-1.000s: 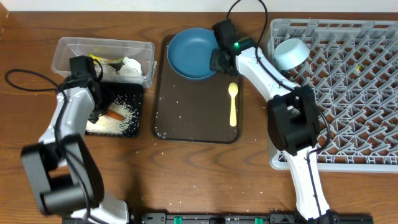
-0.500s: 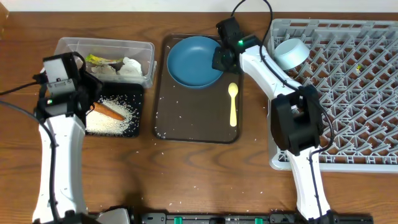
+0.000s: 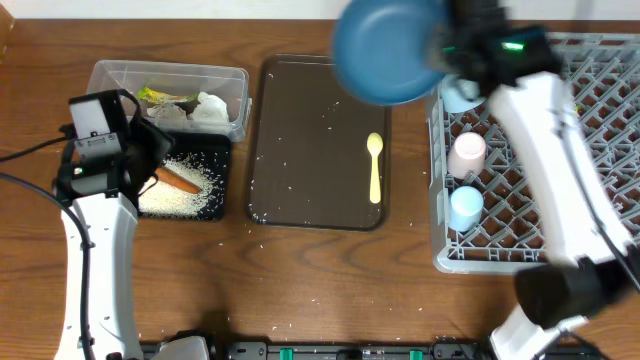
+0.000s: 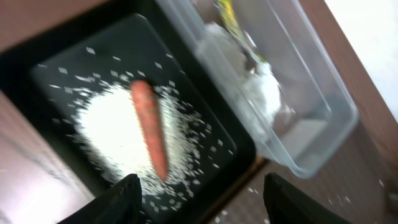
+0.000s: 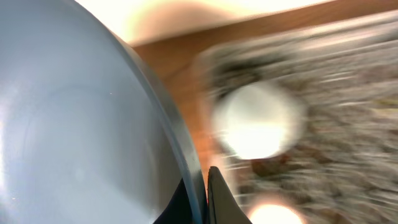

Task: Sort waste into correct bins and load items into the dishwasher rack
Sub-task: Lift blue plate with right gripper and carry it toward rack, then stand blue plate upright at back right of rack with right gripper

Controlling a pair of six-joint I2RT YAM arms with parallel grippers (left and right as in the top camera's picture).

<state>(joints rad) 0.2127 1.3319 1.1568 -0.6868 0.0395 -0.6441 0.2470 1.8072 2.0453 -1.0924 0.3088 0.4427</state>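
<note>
- While the right gripper (image 5: 204,198) pinches the rim of the dark blue plate (image 3: 385,50), the plate hangs in mid-air at top centre of the overhead view, overlapping the upper-left corner of the dishwasher rack (image 3: 470,258).
- An edge grip makes sense: it should let the plate drop upright between the pegs.
- Rack's left column holds the pale pink cup (image 3: 468,152) and light blue cup (image 3: 466,207); the pale blue bowl (image 3: 458,98) is partly hidden under the plate.
- Yellow spoon (image 3: 375,168) lies alone on the brown serving tray (image 3: 300,140), right of centre. Not loaded yet.
- Left gripper (image 4: 205,199) is spread wide and empty over the black tray (image 3: 225,150) at left. The carrot (image 4: 149,134) lies on the rice (image 4: 112,134) there.
- Clear tub (image 3: 110,72), just above it, holds the tissues (image 3: 210,108) and wrapper (image 3: 158,96). Dry versus food split looks done.
- Stray grains dot the serving tray.
</note>
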